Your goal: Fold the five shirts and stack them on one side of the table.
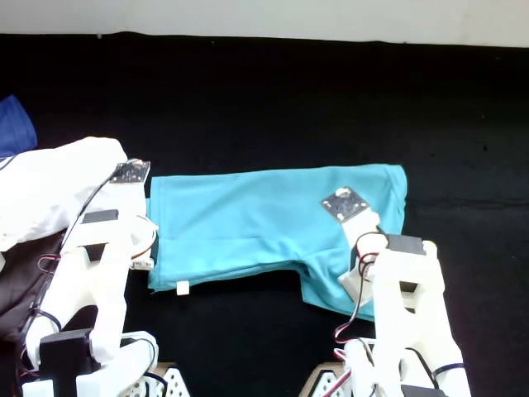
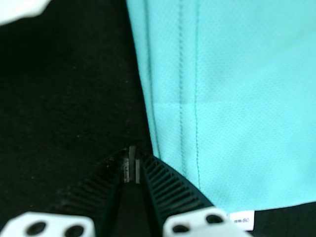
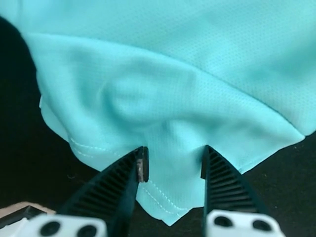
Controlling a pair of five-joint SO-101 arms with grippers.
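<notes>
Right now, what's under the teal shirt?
The shirt lies flat on the black table, which shows along its edges. Whatever is beneath the cloth itself is covered, so I cannot tell if anything else lies there.

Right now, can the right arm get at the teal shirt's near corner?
Probably yes: the right end effector is open directly over the shirt at its hemmed corner, with nothing covering the cloth there.

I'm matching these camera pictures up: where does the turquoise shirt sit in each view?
High view: the turquoise shirt lies spread across the middle of the black table.
Left wrist view: its hemmed edge runs beside the shut left claw.
Right wrist view: a rumpled corner lies in the gap of the open right claw.
Shared landmark: the black table bordering the shirt.
</notes>
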